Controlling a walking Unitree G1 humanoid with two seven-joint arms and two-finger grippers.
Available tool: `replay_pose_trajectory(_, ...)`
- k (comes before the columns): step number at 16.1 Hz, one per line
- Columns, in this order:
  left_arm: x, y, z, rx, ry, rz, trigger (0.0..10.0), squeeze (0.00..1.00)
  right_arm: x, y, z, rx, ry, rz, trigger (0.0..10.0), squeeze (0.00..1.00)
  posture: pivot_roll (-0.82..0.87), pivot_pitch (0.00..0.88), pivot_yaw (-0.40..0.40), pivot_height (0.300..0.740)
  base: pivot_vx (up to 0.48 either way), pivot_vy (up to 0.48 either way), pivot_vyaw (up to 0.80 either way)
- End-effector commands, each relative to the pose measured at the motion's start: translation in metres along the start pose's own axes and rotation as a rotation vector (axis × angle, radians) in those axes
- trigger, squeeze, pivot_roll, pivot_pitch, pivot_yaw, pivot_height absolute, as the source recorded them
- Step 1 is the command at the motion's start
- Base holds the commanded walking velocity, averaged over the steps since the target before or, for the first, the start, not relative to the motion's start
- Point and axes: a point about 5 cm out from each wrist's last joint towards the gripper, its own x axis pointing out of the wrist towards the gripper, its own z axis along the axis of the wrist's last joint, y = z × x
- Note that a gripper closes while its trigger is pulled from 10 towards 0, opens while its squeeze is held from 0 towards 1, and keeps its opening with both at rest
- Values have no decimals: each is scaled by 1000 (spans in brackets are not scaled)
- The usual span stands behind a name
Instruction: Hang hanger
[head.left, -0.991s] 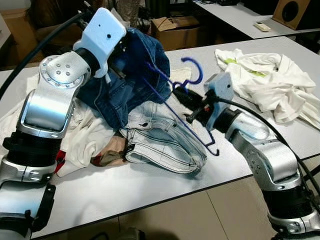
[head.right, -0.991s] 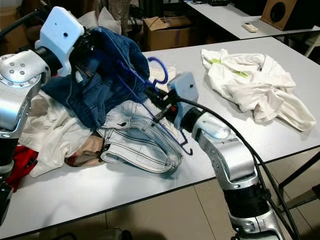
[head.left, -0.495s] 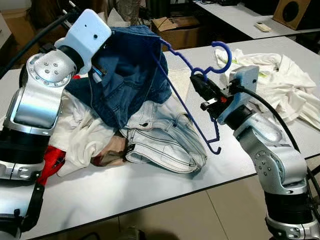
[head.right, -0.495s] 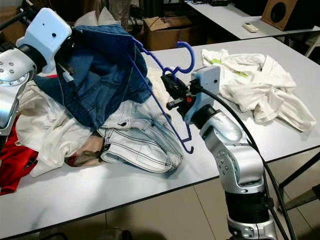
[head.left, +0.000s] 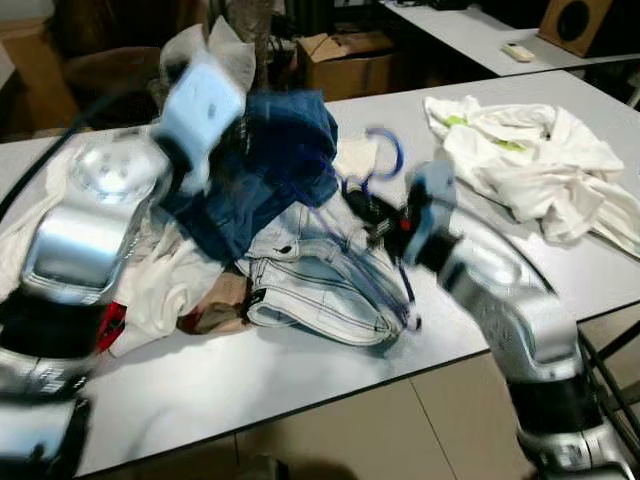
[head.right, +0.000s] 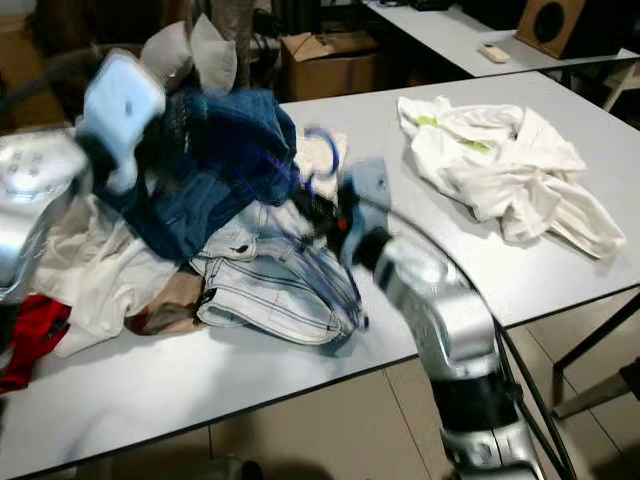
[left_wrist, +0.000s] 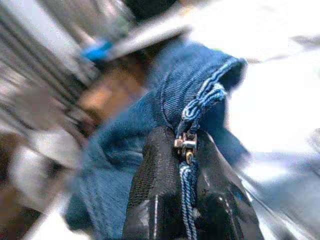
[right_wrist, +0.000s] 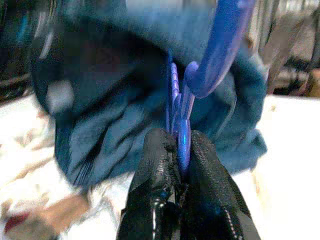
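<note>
Above table (head.left: 300, 385), right claw (right_wrist: 179, 145) pinches blue hanger (right_wrist: 220, 45) (neck between fingers).

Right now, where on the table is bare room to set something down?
The table is bare along its near edge, in front of the light jeans. A second patch lies between the blue hanger and the white shirts. The left side is crowded with piled clothes.
</note>
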Motion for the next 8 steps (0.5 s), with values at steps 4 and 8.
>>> replay_pose_trajectory(4,-38,24,49,-76,-148,-198,0,0,19,2,39,-25,-116,85,10000,0,4,0,36,740,0,0,0)
replay_pose_trajectory(8,-58,66,109,-228,-397,-118,0,0,35,19,92,97,-296,225,10000,0,28,0,39,740,0,0,0)
